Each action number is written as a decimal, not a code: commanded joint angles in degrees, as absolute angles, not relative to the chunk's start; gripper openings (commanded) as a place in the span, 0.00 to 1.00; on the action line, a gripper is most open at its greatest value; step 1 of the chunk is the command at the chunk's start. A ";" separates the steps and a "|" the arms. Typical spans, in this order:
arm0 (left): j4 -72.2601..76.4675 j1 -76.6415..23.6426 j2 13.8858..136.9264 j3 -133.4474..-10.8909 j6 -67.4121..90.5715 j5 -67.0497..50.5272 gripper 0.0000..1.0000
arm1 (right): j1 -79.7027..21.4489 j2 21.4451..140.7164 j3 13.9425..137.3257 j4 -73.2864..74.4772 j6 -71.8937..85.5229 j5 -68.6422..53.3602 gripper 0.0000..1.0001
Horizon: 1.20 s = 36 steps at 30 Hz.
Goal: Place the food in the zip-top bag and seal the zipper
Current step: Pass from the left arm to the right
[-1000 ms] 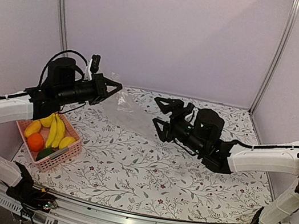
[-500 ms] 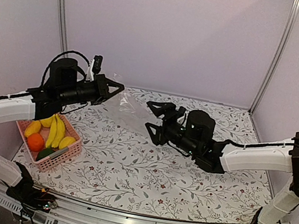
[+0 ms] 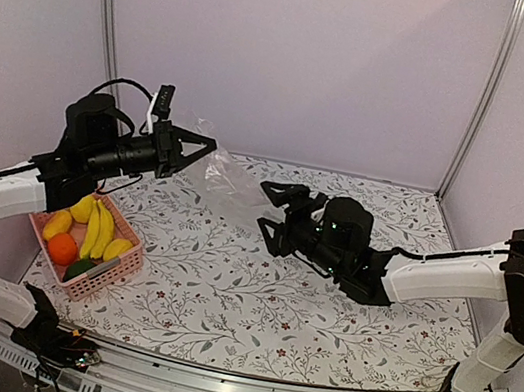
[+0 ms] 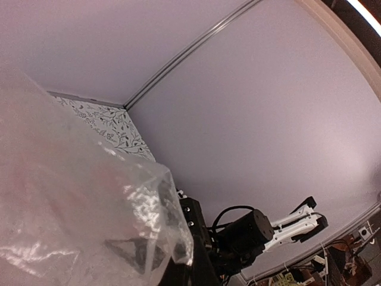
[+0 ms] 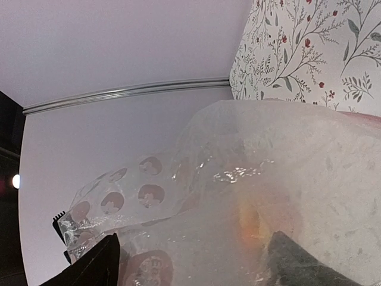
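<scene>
The clear, crinkly zip-top bag (image 3: 221,181) hangs above the table's far left-middle, and my left gripper (image 3: 206,150) is shut on its upper edge. In the left wrist view the bag (image 4: 77,202) is beside the left gripper (image 4: 138,255), whose dark fingertips show uncovered at the bottom. My right gripper (image 3: 266,207) stands open just right of the bag's lower edge. In the right wrist view the bag (image 5: 238,202) fills the space ahead of the right gripper (image 5: 196,265) and its spread fingers (image 5: 98,267). The zipper cannot be made out. The food lies in the basket: bananas (image 3: 99,228), an orange (image 3: 62,247), a lemon-like piece (image 3: 118,248) and a green piece (image 3: 80,269).
A pink slatted basket (image 3: 123,268) sits at the near left of the floral tabletop (image 3: 253,306). Purple walls and metal posts enclose the back and sides. My right arm (image 4: 253,232) shows beyond the bag in the left wrist view.
My left gripper has lifted the bag a little higher and drawn back to the left. My right gripper has barely moved and stays open.
</scene>
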State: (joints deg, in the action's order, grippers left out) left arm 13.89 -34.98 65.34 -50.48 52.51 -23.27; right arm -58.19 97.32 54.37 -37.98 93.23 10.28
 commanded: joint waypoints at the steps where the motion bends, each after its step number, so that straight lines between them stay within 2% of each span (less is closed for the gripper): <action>1: 14.10 -35.48 61.68 -48.86 51.71 -28.24 0.00 | -57.74 96.29 51.50 -38.42 93.64 13.62 0.87; 11: 12.80 -35.40 57.55 -46.05 52.03 -31.43 0.00 | -56.83 93.15 48.02 -39.24 92.62 16.47 0.87; 14: 12.78 -35.42 56.78 -44.89 52.04 -31.89 0.00 | -56.82 92.16 48.16 -39.63 90.66 17.19 0.84; 16: 12.74 -35.44 56.28 -44.03 51.87 -31.90 0.00 | -56.80 91.28 48.03 -39.58 89.37 17.83 0.78; 21: 11.66 -35.38 54.79 -41.79 51.52 -32.06 0.00 | -56.41 88.96 48.14 -39.58 85.62 18.01 0.46; 24: 8.02 -35.34 53.57 -41.01 49.30 -31.46 0.02 | -56.38 87.38 48.99 -37.76 80.94 17.85 0.32; 25: 5.69 -35.36 53.05 -41.04 47.87 -31.04 0.11 | -56.37 86.37 49.47 -36.42 79.06 17.78 0.27; 28: -4.25 -35.01 51.25 -41.09 43.30 -27.73 0.62 | -56.42 83.33 50.88 -31.81 73.25 17.75 0.12; 30: -9.58 -34.16 49.86 -41.09 41.09 -24.26 0.86 | -56.40 81.39 52.18 -27.84 67.65 17.52 0.06; 31: -11.76 -33.47 49.21 -41.22 40.26 -23.06 0.95 | -56.36 79.87 53.05 -25.37 65.63 17.36 0.05; 32: -13.39 -32.56 48.66 -41.38 39.36 -22.27 0.99 | -56.40 78.99 53.92 -23.32 62.57 16.81 0.04; 36: -18.35 -27.63 47.26 -42.80 37.64 -21.45 1.00 | -56.37 75.22 59.24 -10.70 49.54 13.85 0.01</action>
State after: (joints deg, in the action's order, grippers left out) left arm -8.97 -32.01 48.53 -41.85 41.93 -24.67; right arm -56.55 79.22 53.93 -23.94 65.14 16.40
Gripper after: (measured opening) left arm 0.994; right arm 0.022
